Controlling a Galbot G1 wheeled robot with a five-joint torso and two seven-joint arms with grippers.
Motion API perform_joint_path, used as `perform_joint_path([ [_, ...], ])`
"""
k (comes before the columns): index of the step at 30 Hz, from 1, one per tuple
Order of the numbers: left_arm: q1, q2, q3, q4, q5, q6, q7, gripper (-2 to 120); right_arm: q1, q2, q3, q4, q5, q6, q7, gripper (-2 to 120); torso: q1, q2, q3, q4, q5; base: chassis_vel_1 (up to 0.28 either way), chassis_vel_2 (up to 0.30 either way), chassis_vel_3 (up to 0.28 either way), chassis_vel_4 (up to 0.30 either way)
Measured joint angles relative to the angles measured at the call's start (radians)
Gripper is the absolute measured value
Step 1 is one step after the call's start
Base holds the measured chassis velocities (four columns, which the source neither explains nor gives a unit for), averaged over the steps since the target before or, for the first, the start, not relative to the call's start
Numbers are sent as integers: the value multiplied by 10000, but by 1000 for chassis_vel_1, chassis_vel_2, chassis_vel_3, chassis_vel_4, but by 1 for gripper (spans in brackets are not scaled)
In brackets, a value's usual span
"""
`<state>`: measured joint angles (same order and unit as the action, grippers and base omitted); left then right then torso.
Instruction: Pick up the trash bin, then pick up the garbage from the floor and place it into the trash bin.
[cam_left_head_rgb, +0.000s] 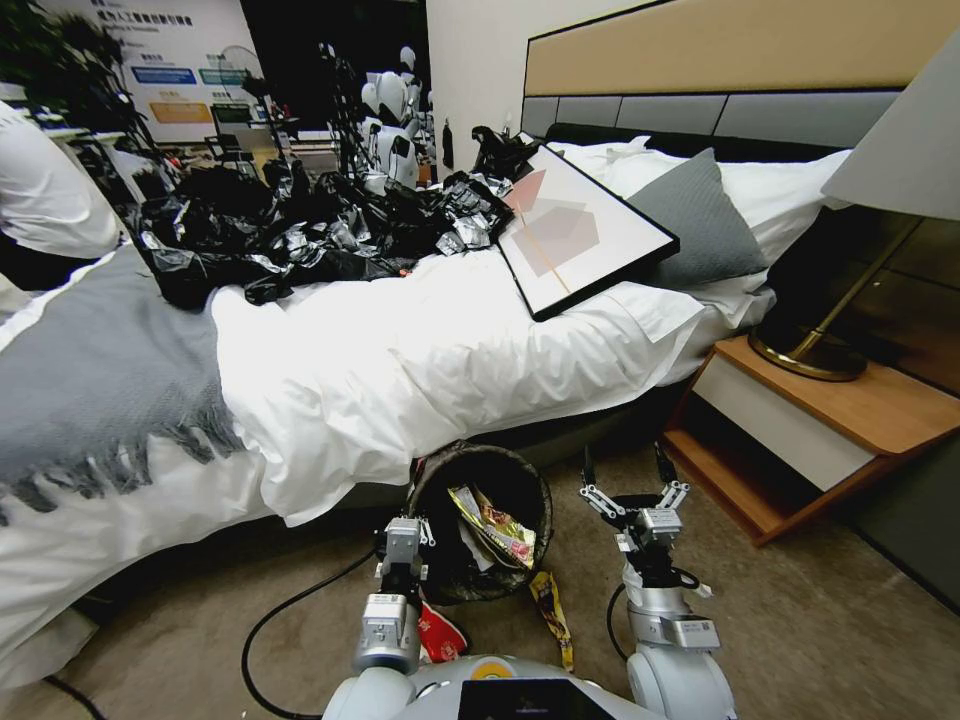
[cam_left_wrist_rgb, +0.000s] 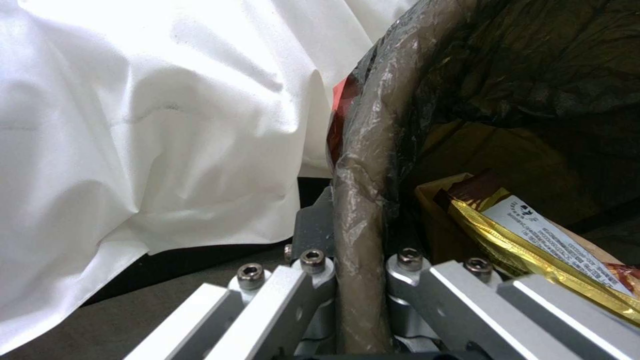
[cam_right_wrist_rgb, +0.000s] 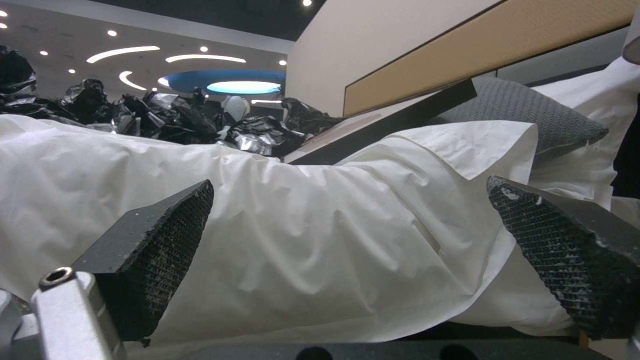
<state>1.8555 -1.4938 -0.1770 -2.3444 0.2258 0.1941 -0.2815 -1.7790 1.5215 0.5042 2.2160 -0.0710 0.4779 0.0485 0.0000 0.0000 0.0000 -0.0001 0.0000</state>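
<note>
Left hand (cam_left_wrist_rgb: 360, 280) pinches the trash bin (cam_left_wrist_rgb: 363, 165) rim, its fingertips hidden; right hand (cam_left_head_rgb: 628, 478) hangs spread.

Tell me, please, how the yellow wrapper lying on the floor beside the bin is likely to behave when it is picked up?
The yellow wrapper looks thin, flat and crinkled, so it is probably light and floppy, drooping from a pinch. Its glossy foil may slip between pads. Flat on the carpet near the trash bin, its edge could be hard to catch.

no legible text

small print on the gold wrapper's white label (cam_left_wrist_rgb: 557, 240) and the wall poster (cam_left_head_rgb: 170, 60) is unreadable.
</note>
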Motion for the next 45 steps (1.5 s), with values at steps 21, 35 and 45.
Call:
perform_joint_path([
  [21,-25,-2,-2,20,57,-14,-14,1,127,-54,18,9,148,-176,2,100,1,0,0,5,0,49,56,62,58],
  [35,-57,-101,38,5,116,-26,11,1,249,-53,124,105,331,-365,-1,100,1,0,0,0,0,10,4,6,9],
  [45,-38,-119,31,-17,140,-33,14,1,271,76,91,63,344,-341,4,100,1,0,0,0,0,8,-9,-14,15],
])
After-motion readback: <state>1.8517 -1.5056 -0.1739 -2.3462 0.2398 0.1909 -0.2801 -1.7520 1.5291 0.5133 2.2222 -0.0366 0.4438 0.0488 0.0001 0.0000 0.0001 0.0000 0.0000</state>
